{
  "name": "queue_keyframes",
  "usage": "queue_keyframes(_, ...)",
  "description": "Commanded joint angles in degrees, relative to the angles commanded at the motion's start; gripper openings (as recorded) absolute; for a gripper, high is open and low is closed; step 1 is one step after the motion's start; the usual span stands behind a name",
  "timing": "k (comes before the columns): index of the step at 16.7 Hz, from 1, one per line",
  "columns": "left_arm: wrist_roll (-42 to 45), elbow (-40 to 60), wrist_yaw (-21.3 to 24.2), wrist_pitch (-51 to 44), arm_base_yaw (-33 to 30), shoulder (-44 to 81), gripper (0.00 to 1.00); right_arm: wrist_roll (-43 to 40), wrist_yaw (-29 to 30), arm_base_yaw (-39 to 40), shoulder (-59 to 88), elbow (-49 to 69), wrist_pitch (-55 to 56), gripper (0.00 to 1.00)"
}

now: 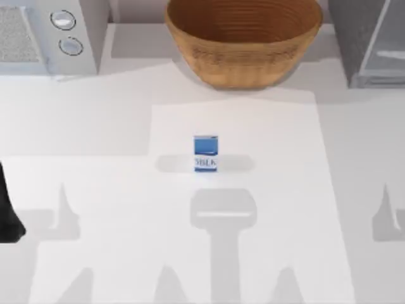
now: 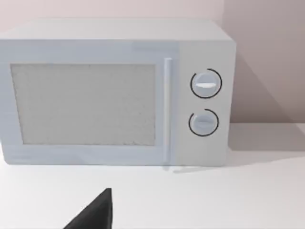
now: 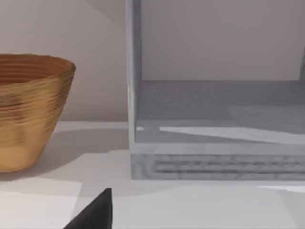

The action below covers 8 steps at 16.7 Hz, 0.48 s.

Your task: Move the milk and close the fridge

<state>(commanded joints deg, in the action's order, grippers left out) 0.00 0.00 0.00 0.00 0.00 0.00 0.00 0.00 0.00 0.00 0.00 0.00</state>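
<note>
Neither arm has reached the work yet, and whether either set of jaws is open or closed cannot be told: the left wrist view catches a single dark tip of the left gripper (image 2: 95, 212) low over the table (image 1: 95, 190), facing the microwave (image 2: 114, 95), and the right wrist view catches the same kind of tip of the right gripper (image 3: 95, 212) facing the fridge (image 3: 214, 143). From above, a dark part of the left arm (image 1: 9, 218) sits at the table's left edge, well apart from the milk (image 1: 205, 153). The milk stands upright on the bare table, alone, in front of the wicker bowl (image 1: 243, 41) and clear of it, with the microwave off to its far left and the fridge off to its far right. Nothing holds or touches the carton. The fridge looks open: its grey inner floor is visible past the pale frame and seems to hold nothing. So, by my reading, no part of the task is done. The carton must yet be picked up and carried towards the fridge, presumably into it, and the door then swung shut.
</note>
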Motion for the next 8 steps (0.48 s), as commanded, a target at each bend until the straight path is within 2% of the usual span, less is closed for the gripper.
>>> queue_keyframes(4,0.0,0.0,0.0,0.0,0.0,0.0,1.0,0.1,1.8,0.6,1.3,0.1,1.3,1.0)
queue_keyframes(8,0.0,0.0,0.0,0.0,0.0,0.0,1.0,0.3,11.5,8.1,9.7,0.4,9.6,1.0)
